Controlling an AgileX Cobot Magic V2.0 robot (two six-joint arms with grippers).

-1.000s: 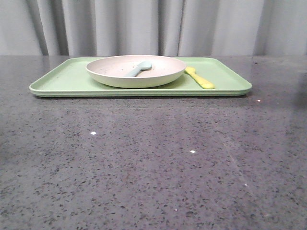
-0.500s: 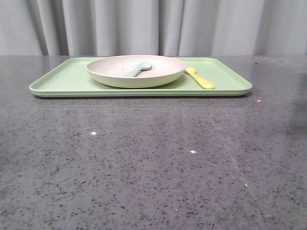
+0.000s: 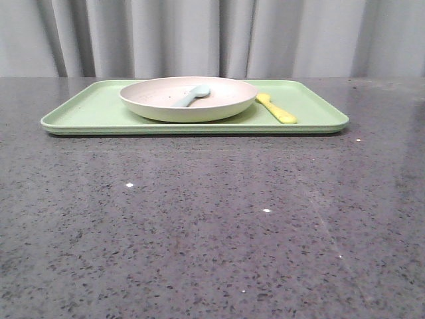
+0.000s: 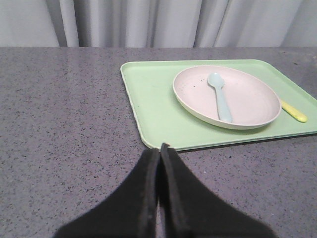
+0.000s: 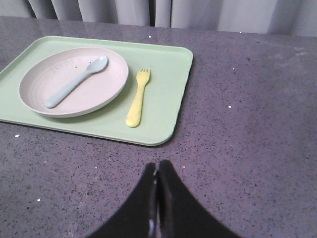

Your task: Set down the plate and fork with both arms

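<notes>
The pale pink plate (image 3: 188, 98) sits on the light green tray (image 3: 93, 109) at the back of the table, with a pale blue spoon (image 3: 192, 95) lying in it. The yellow fork (image 3: 277, 107) lies on the tray just right of the plate. The plate (image 4: 226, 96) and fork (image 4: 293, 111) also show in the left wrist view, and the plate (image 5: 73, 81) and fork (image 5: 138, 97) in the right wrist view. My left gripper (image 4: 159, 148) is shut and empty, short of the tray's near left corner. My right gripper (image 5: 157, 166) is shut and empty, short of the tray's near right edge. Neither gripper shows in the front view.
The tray stands on a dark speckled stone table (image 3: 212, 226). Grey curtains (image 3: 199, 36) hang behind the table's far edge.
A dark shadow on the table at the right edge of the front view has moved off and faded. Plate, fork and tray have not moved.
</notes>
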